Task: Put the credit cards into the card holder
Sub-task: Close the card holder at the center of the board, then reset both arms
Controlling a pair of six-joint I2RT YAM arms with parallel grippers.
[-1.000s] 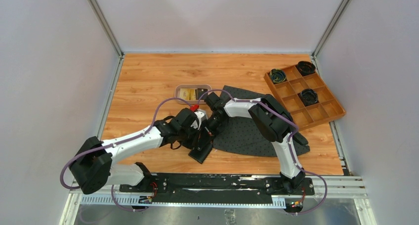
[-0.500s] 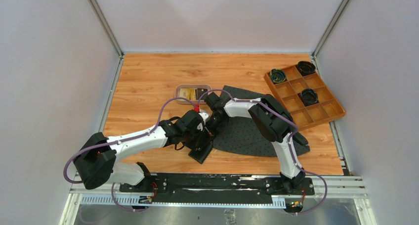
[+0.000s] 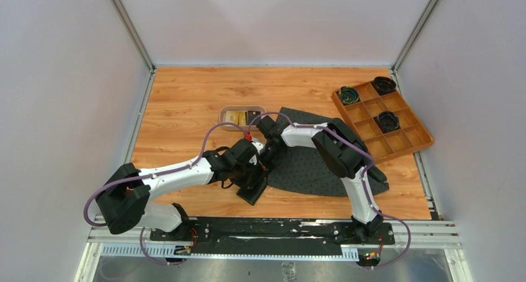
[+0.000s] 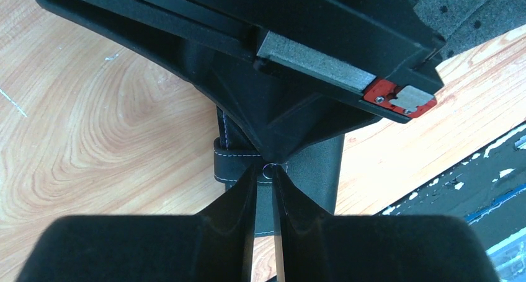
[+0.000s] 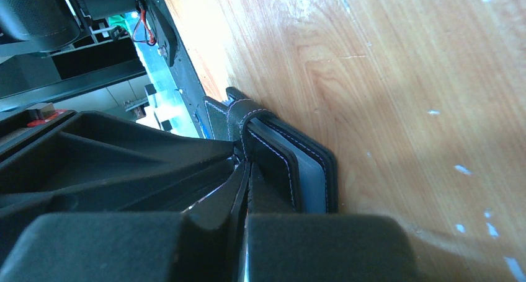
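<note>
Bench state: the card holder point(image 3: 252, 194) lies on the bare wood of the table point(image 3: 180, 96), near-centre, just left of the near-left edge of the dark perforated mat point(image 3: 310, 167). Both tools meet over it. The left gripper point(image 4: 265, 171) comes in from the left, the right gripper point(image 5: 244, 170) from the far right, so they face each other across the holder with its far part hidden beneath them. The visible near end suggests a long axis running near to far, leaning slightly right; not certain. In the left wrist view the fingers are drawn nearly together, not yet closed on the stitched strap at the holder's edge, by a small ring that may be the snap. In the right wrist view the fingers are pressed fully together at the holder's upper cover; I cannot tell whether a flap is caught between them. Holder appearance: black leather, pale stitching, folded, with a pale blue-grey layer showing between the covers at one edge. The credit cards point(image 3: 234, 117) sit in the pinkish tray point(image 3: 242, 107), far of the holder and slightly left, near but apart from it; gold and black faces show. Judgement: the holder must be spread open before any card is fetched. The tray lies just beside the right forearm, so that arm looks better placed to reach it.
</note>
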